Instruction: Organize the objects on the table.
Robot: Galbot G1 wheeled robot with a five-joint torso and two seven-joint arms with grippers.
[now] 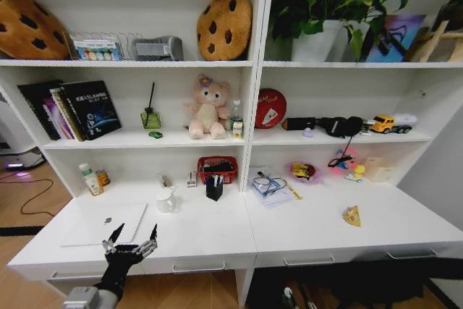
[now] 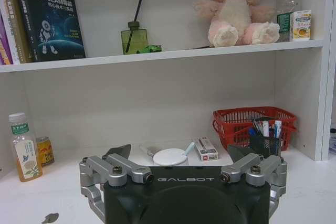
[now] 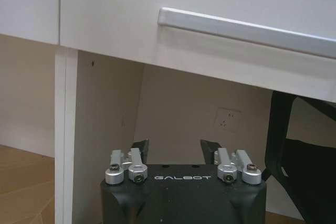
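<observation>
Hand [image 1: 134, 235], left, spread open above laptop [image 1: 105, 223].

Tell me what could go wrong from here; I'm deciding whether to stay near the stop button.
The open left gripper hovers at the desk's front edge beside the slim laptop; a careless reach could nudge it off. Farther in, the white mug and the pen holder stand close together and could tip. The right gripper sits below a drawer handle and might catch it when rising.
</observation>
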